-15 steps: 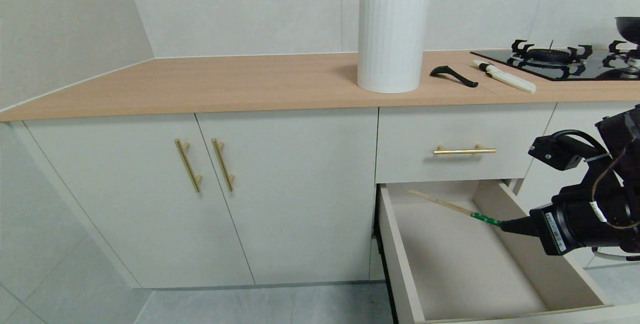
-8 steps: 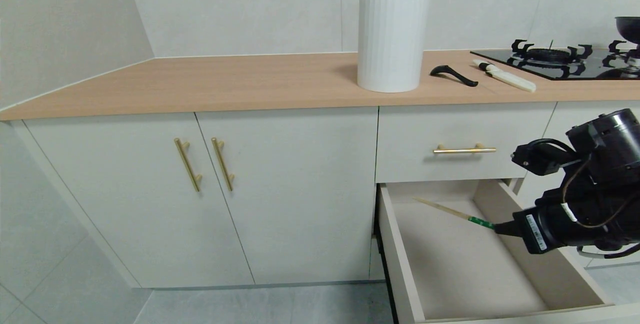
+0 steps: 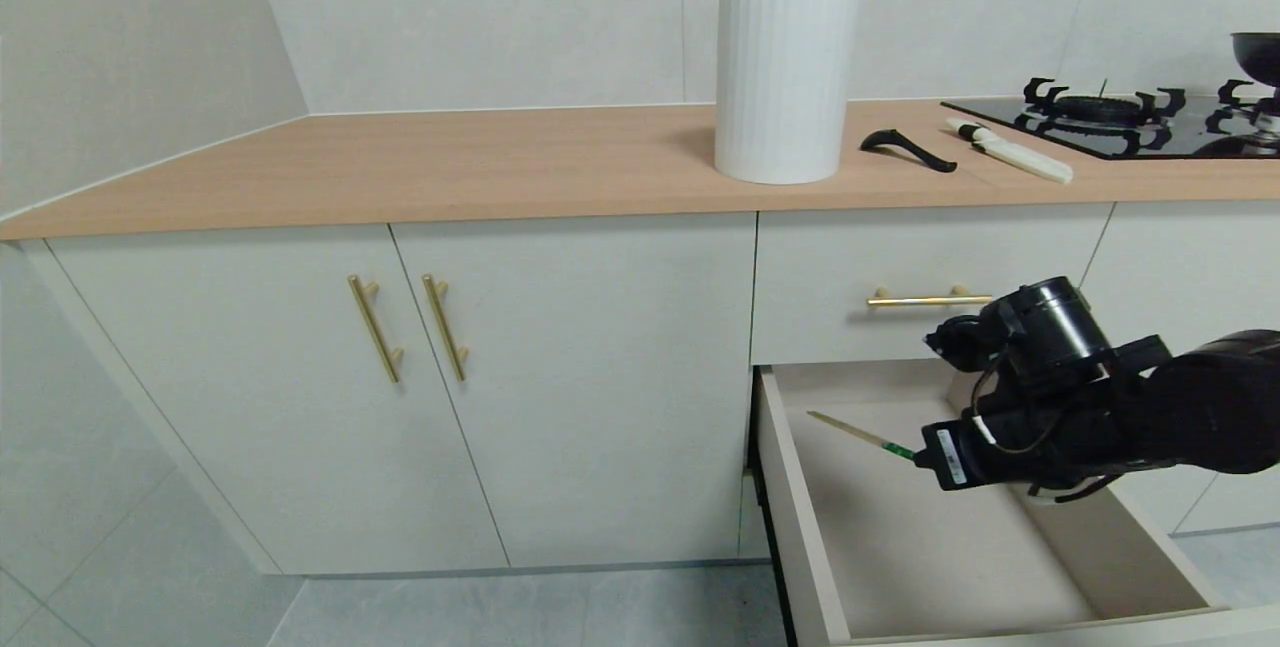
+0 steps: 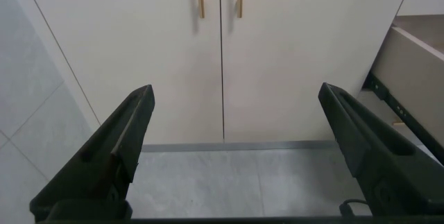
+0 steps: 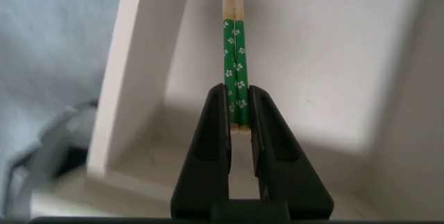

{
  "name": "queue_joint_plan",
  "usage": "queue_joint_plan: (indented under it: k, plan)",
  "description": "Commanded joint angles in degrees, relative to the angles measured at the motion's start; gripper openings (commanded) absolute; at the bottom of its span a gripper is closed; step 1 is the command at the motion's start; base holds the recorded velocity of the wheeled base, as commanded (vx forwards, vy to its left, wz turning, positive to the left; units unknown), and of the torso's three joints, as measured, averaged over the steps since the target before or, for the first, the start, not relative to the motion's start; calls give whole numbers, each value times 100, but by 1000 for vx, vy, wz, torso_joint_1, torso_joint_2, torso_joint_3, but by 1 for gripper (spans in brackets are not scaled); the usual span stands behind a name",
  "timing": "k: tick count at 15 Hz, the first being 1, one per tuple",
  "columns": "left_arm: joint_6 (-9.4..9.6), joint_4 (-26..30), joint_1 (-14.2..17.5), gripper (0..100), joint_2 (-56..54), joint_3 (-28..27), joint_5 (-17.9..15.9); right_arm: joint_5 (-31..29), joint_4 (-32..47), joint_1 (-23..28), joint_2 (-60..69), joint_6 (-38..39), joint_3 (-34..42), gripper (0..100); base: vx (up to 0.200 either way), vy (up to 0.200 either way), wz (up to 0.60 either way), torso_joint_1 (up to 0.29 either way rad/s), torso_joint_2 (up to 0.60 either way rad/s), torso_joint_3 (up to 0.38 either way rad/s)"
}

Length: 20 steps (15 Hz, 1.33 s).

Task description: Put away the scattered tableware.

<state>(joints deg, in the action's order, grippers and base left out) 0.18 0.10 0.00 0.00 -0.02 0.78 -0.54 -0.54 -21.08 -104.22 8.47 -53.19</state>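
A wooden countertop (image 3: 480,167) runs above pale cabinet doors (image 3: 560,387). A white ribbed canister (image 3: 787,77), a black tool (image 3: 908,150) and a pale knife (image 3: 1010,153) sit on it beside the hob (image 3: 1130,127). Below, the drawer (image 3: 800,527) stands pulled out. The right gripper (image 3: 918,454) is clamped on the green end of the chopsticks (image 3: 860,434), which slant over the drawer's interior. The left gripper (image 4: 236,102), jaws wide apart, faces the cabinet doors.

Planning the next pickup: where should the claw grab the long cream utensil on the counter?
Best grip the cream utensil mid-length from above, closing across its narrow width: it lies flat on the countertop, slim and straight, with bare space either side.
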Motion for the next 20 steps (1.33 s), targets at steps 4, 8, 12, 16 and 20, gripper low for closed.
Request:
queue_joint_plan:
  k: [4,8,12,16,20]
  plan:
    - [-1,-1,0,100,9,2,1,-122,-1291,-116,-1487,603,28,0,0,0,0,0,0,0]
    - [-1,-1,0,100,9,2,1,-474,-1651,-116,-1962,612,37,0,0,0,0,0,0,0]
    - [-1,-1,0,100,9,2,1,-474,-1660,-116,-2129,603,37,0,0,0,0,0,0,0]
    - [-1,-1,0,100,9,2,1,-482,-1660,-133,-2498,585,19,0,0,0,0,0,0,0]
    - [-1,-1,0,100,9,2,1,-518,-1660,-195,-2982,577,-16,0,0,0,0,0,0,0]
